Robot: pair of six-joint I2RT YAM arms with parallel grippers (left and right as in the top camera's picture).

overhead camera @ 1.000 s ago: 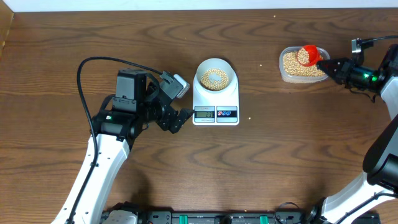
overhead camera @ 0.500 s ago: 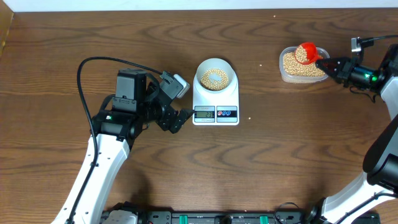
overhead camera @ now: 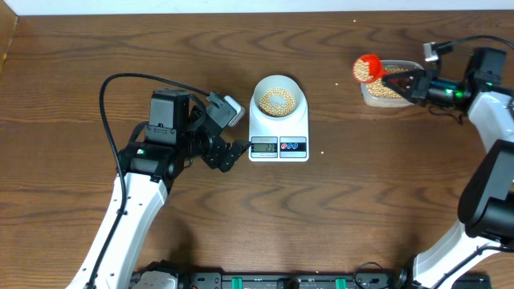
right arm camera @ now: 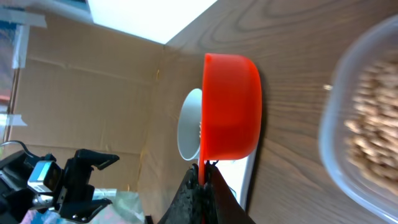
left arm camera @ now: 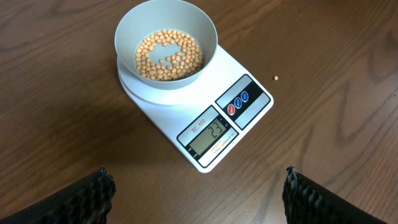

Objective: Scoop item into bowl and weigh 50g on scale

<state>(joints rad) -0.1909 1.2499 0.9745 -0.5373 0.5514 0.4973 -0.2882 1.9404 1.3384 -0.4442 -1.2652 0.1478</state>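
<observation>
The pale bowl (overhead camera: 279, 87) stands on the white scale (overhead camera: 279, 146) at the table's middle, with a layer of tan beans (overhead camera: 278, 101) in it. The left wrist view shows the bowl (left arm camera: 127, 28), the beans (left arm camera: 169, 55) and the scale (left arm camera: 249, 99) with its display lit. My left gripper (overhead camera: 233, 152) hovers open just left of the scale's front, and nothing is between its fingers (left arm camera: 87, 199). My right gripper (overhead camera: 409, 83) is shut on the handle of a red scoop (overhead camera: 369, 68). The scoop is full of beans and hangs over the table just left of the clear tub (overhead camera: 393, 88).
The clear tub (right arm camera: 367, 118) of beans sits at the far right. A stray bean (left arm camera: 275, 78) lies on the table right of the scale. A black cable (overhead camera: 108, 88) loops over the table behind the left arm. Cardboard stands at the table's left edge.
My right gripper has carried the loaded scoop leftward, from over the tub to just past its left rim. The left arm has not moved.
</observation>
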